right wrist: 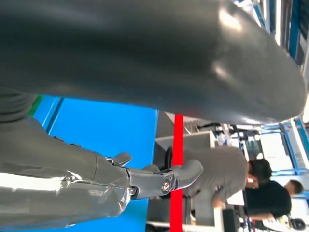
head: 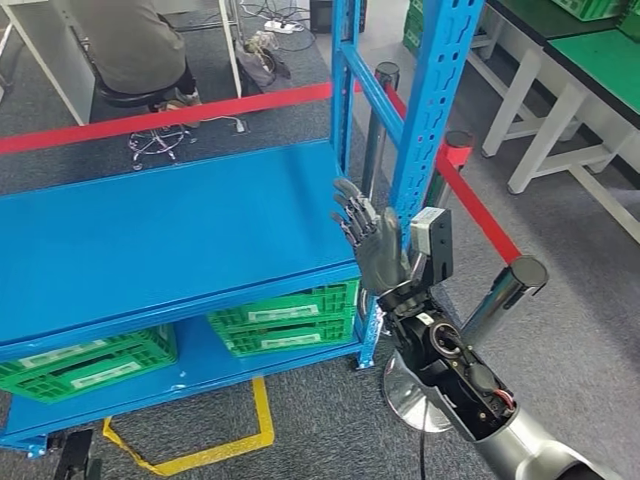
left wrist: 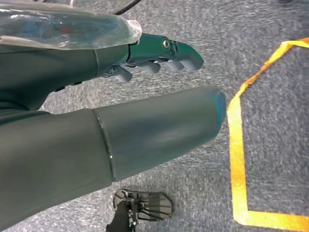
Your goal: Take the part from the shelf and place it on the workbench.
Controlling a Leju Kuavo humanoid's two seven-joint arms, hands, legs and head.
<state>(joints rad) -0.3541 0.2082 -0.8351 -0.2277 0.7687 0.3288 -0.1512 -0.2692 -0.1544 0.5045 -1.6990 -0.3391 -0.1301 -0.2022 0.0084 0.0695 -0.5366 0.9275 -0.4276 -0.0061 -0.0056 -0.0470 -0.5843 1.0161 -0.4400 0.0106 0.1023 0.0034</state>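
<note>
My right hand (head: 370,240) is raised at the right end of the bare blue shelf board (head: 166,230), beside the blue upright (head: 434,110). Its fingers are spread and straight and it holds nothing. In the right wrist view the thumb (right wrist: 175,53) and fingers (right wrist: 160,181) stand apart over the blue board (right wrist: 109,130). My left hand (left wrist: 120,125) hangs over grey carpet with its thumb and fingers (left wrist: 171,50) stretched out and nothing between them. No part lies on the top board. Green crates (head: 283,315) sit on the lower shelf.
A red barrier band (head: 475,205) on chrome posts runs along the shelf's right side. Yellow floor tape (head: 256,430) marks the carpet in front. A person sits on a stool (head: 143,95) behind the shelf. White tables with green tops (head: 596,60) stand at the right.
</note>
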